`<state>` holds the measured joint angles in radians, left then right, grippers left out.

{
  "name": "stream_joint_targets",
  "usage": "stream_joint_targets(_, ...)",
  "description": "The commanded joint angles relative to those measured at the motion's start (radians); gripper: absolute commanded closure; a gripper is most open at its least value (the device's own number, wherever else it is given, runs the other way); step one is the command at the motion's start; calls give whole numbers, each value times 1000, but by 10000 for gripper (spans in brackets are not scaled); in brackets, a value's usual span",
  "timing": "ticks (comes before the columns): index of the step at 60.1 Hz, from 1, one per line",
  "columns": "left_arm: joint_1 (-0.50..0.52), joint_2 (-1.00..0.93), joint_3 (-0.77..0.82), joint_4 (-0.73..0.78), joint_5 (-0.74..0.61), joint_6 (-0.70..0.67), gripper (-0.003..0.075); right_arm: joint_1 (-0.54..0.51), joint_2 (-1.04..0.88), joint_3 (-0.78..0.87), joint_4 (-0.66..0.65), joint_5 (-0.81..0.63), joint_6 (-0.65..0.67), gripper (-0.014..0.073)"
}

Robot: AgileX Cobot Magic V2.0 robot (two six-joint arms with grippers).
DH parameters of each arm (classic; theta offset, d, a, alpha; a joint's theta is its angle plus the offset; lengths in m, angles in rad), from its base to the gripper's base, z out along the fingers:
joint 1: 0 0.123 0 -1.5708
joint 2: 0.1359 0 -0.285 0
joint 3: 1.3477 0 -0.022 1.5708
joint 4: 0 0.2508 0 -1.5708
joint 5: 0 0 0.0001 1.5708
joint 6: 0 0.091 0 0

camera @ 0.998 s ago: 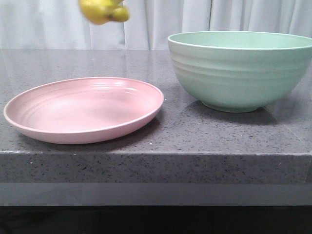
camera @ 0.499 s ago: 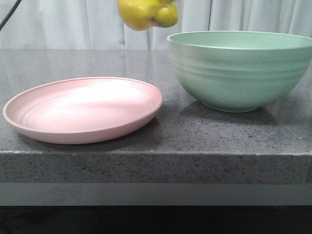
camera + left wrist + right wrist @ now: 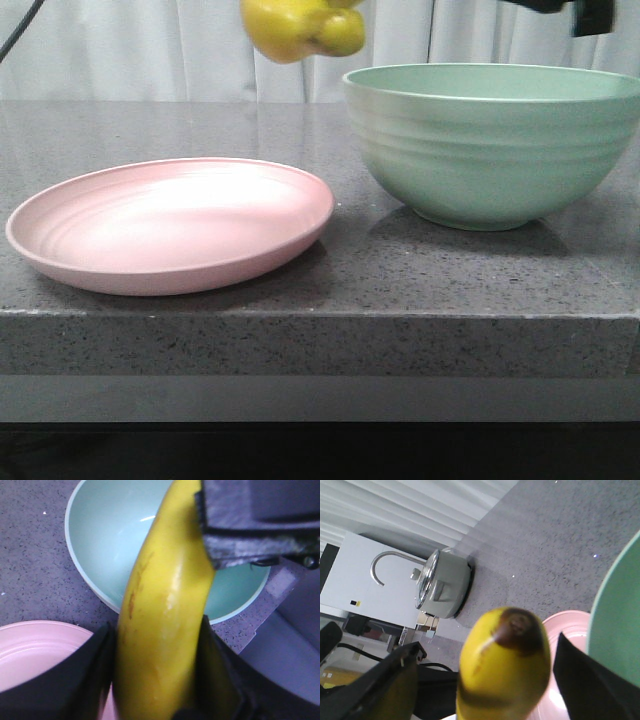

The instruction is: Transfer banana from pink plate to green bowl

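The yellow banana (image 3: 300,25) hangs high over the gap between the pink plate (image 3: 170,225) and the green bowl (image 3: 490,140). My left gripper (image 3: 160,680) is shut on the banana (image 3: 165,605), its black fingers pressed on both sides. The bowl (image 3: 115,535) and the plate (image 3: 30,650) lie below it. My right gripper (image 3: 487,647) is open, and the banana's brown-tipped end (image 3: 502,670) sits between its fingers with gaps on both sides. That gripper also shows by the banana's far end in the left wrist view (image 3: 255,520). The plate is empty.
A dark part of the right arm (image 3: 585,12) shows above the bowl's far right rim. The counter's front edge (image 3: 320,315) is close to the plate. A lidded metal pot (image 3: 442,587) and a white box (image 3: 365,575) stand far off beside the counter. A curtain hangs behind.
The banana moved right from above the plate to near the bowl's left rim, then stayed. A dark part of the right arm has come into view at the top right.
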<state>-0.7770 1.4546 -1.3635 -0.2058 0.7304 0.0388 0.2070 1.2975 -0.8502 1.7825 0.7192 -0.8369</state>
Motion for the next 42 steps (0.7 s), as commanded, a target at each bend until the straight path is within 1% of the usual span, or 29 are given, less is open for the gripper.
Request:
stream_joint_targets(1,-11,-39,-36,-18,-69,-4,575,37,12,-65,134,61,-20,16)
stream_joint_targets(4,-11,-39,-36,-18,-69,-4,575,53,24,-74,134,55,-20,39)
stream_joint_targets(7,-11,-39,-36,-18,-69,-4,575,61,33,-79,134,51,-20,84)
stream_joint_targets(16,-11,-39,-36,-18,-66,-4,567,63,41,-79,134,49,-20,309)
stream_joint_targets(20,-11,-39,-36,-18,-66,-4,538,63,41,-79,134,49,-20,398)
stream_joint_targets(23,-11,-39,-36,-18,-66,-4,491,63,41,-79,134,49,-20,449)
stream_joint_targets(26,-11,-39,-36,-18,-63,-4,435,63,41,-79,134,48,-20,477)
stream_joint_targets(27,-11,-39,-36,-18,-63,-4,402,63,41,-79,134,47,-21,480)
stream_joint_targets(35,-11,-39,-36,-18,-63,-4,202,62,42,-95,133,4,-57,481)
stream_joint_targets(38,-11,-39,-36,-16,-63,-4,181,55,43,-119,117,-29,-82,481)
stream_joint_targets(42,-11,-39,-36,-16,-63,-4,185,32,44,-170,74,-58,-107,481)
